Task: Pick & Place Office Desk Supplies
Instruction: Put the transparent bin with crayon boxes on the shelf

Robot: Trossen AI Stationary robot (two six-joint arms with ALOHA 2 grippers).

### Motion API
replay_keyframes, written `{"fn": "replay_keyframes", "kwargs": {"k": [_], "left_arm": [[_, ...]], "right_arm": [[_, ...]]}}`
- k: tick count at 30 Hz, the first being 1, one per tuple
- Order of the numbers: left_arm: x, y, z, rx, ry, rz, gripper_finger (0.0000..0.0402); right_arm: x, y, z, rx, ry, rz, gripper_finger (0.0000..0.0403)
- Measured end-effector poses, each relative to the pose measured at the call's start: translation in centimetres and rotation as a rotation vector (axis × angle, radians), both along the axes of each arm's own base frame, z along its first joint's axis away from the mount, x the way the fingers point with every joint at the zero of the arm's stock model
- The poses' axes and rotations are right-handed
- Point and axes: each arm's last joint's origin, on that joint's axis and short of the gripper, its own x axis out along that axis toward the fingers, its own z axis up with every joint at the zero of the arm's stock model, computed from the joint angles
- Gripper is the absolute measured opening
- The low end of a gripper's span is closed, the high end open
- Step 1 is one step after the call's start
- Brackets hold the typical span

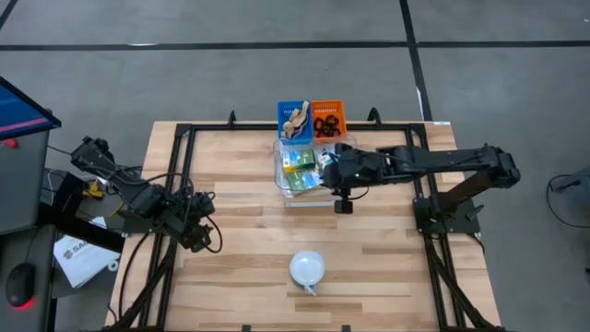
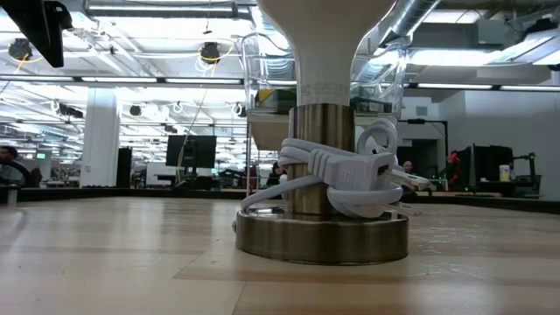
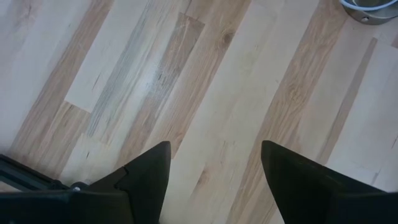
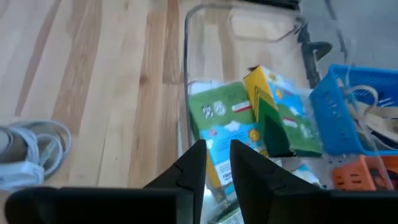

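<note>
1. The crayon boxes [image 4: 249, 127] lie in a clear bin [image 1: 288, 184] at the table's far middle, one yellow-and-green box tilted on edge against the others. I judge them light, stiff cardboard, glossy and a bit slippery; best pinched across the narrow faces.
2. Behind the bin stand a blue basket [image 1: 293, 118] with tan wooden utensils (stiff, hard) and an orange basket [image 1: 328, 118] with black loops.
3. The right gripper [image 4: 216, 163] hovers over the bin's near wall, fingers slightly parted, gripping nothing.
4. The left gripper [image 3: 214, 180] waits wide apart and empty above bare wood at the table's left.
5. The table [image 1: 240, 249] is pale planked wood, level; a lamp base [image 2: 322, 236] wrapped in white cord stands near the front. Beyond is a bright open-plan workshop.
</note>
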Motion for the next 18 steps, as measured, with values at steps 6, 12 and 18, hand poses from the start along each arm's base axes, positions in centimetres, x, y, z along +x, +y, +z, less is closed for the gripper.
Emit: {"fn": "replay_keyframes", "kwargs": {"k": [6,12,18], "left_arm": [[0.0,0.0,0.0,0.012,-0.009,0.004,0.0241],[-1.0,0.0,0.6,0.048,-0.052,-0.092,0.0241],[-3.4,2.0,-0.7,0.025,-0.203,-0.084,0.0241]], "right_arm": [[-1.0,1.4,2.7,0.039,-0.117,-0.041,0.0069],[-5.0,2.8,6.0,0.117,-0.278,-0.139,0.0069],[-9.5,3.7,7.6,0.221,-0.372,-0.227,0.0069]]}}
